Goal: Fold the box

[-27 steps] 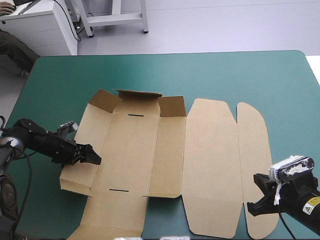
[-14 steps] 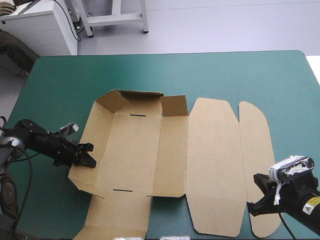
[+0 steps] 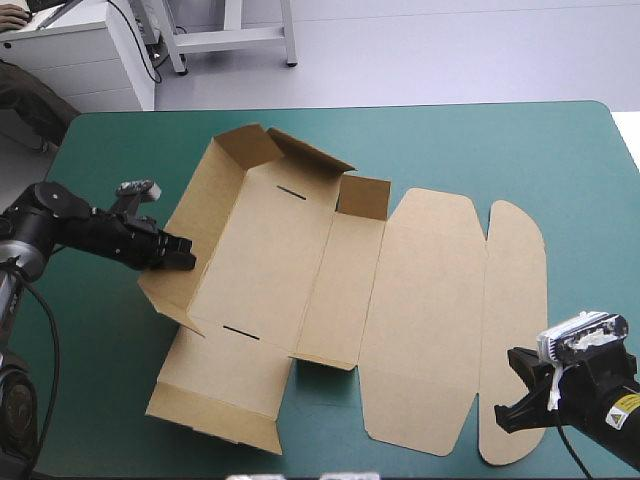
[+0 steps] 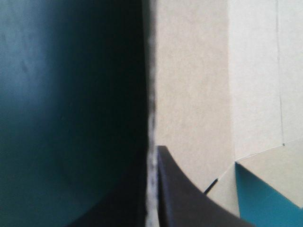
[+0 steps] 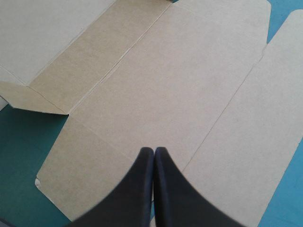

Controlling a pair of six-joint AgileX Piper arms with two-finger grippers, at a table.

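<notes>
Teal-green cover (image 3: pixel 480 150) fills most of the high view. The box (image 3: pixel 420 290), a cut sheet of brown board, lies across the middle of the frame, turned askew with its left end toward the upper left. Its wide centre panel is tilted, its left side lifted, the panels in the right of the frame lie flat on the cover, and the outermost rounded flap (image 3: pixel 515 330) reaches down to the lower right. At the left one long wall (image 3: pixel 198 212) stands raised off the table, and the end flaps at the upper centre-left stand up too. The left gripper (image 3: pixel 180 258) comes in from the left edge and pinches that raised wall at its rim. In the left wrist view the board's pale edge runs between the two black fingers, which are all but together. The right gripper (image 3: pixel 508 390) sits at the lower right, over the near end of the rounded flap. Its fingers are pressed together in one pointed arch, with the flat board ahead of and under them.
</notes>
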